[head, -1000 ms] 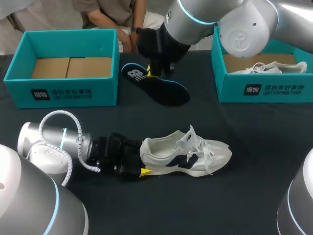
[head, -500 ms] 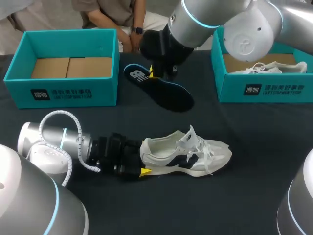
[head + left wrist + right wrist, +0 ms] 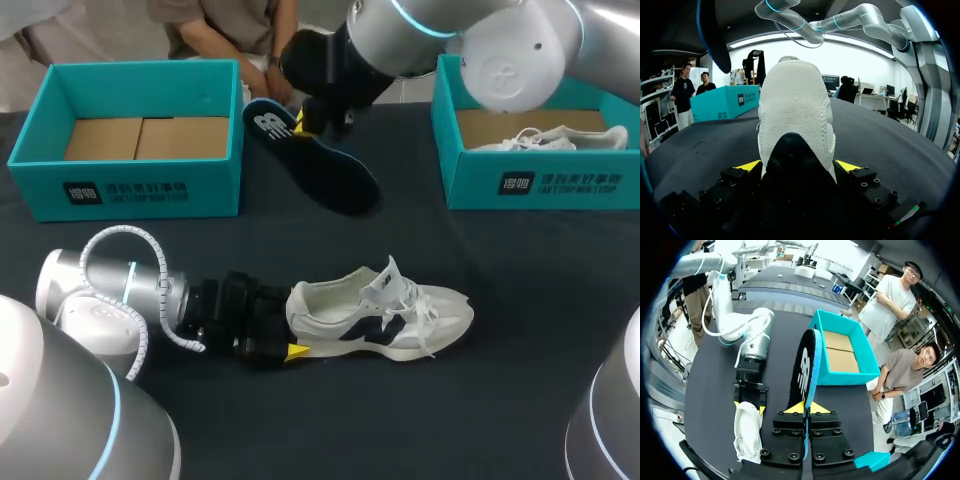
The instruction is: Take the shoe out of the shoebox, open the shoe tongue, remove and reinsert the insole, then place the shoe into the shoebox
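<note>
Down front, the left arm lies low and level over the dark table (image 3: 520, 400). The left gripper (image 3: 292, 335) is clamped on the heel of the white shoe (image 3: 385, 315), one yellow tip on each side of its nubbly knit back, and the shoe stands upright with loose laces and its tongue sticking up. Further back, the right arm reaches in past the middle with the right gripper (image 3: 303, 124) pointing down, fingers pinched tight on one end of the thin dark insole (image 3: 325, 170). That long blue-edged oval slopes down between the open teal cardboard shoebox (image 3: 130, 190) and the second box (image 3: 540, 185), which holds another white shoe (image 3: 530, 140).
</note>
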{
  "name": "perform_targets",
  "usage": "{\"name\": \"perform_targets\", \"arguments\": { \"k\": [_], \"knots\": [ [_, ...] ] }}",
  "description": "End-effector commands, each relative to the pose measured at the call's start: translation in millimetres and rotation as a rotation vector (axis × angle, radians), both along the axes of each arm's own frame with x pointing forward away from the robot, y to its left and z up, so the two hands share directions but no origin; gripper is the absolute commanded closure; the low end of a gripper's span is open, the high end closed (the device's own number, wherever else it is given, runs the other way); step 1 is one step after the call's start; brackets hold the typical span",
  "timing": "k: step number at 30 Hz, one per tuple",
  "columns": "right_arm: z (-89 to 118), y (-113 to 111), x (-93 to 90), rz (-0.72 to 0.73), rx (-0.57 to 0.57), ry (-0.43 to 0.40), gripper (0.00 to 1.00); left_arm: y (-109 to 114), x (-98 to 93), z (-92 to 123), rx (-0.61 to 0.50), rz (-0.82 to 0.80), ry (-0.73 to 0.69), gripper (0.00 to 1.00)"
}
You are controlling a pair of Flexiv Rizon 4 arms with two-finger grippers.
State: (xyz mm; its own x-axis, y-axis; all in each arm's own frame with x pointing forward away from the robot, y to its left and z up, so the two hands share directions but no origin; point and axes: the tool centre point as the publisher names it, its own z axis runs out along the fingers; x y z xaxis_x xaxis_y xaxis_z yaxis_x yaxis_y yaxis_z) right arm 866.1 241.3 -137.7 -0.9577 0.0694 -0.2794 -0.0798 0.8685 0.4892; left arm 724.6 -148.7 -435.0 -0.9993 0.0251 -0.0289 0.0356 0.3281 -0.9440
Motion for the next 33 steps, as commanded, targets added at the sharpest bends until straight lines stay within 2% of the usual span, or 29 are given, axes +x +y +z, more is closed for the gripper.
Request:
{"name": "perform_targets", "arguments": {
  "k": [1,3,8,11,18,23,33],
  "knots": [
    [11.6,-5.3,5.4,-0.051,0.085,0.059,1.0,-1.6,-1.1,-4.9,0.003,0.001,-0.001,1.0],
    [14.3,-6.4,9.6,-0.067,0.108,0.097,1.0,-1.6,-1.1,-4.9,0.003,0.001,-0.001,1.0],
    [11.5,-15.2,16.7,-0.114,0.197,0.271,1.0,-1.6,-1.1,-4.9,0.003,0.001,-0.001,1.0],
    [10.0,-19.0,19.1,-0.119,0.239,0.327,1.0,-1.6,-1.1,-4.9,0.003,0.001,-0.001,1.0],
    [14.7,-21.4,14.5,-0.122,0.325,0.344,1.0,-1.6,-1.1,-4.9,0.003,0.001,-0.001,1.0],
    [15.2,-22.4,7.0,-0.141,0.38,0.422,1.0,-1.6,-1.1,-4.9,0.003,0.001,-0.001,1.0],
    [16.8,-22.4,4.0,-0.143,0.384,0.415,1.0,-1.6,-1.1,-4.9,0.003,0.001,-0.001,1.0]
  ]
}}
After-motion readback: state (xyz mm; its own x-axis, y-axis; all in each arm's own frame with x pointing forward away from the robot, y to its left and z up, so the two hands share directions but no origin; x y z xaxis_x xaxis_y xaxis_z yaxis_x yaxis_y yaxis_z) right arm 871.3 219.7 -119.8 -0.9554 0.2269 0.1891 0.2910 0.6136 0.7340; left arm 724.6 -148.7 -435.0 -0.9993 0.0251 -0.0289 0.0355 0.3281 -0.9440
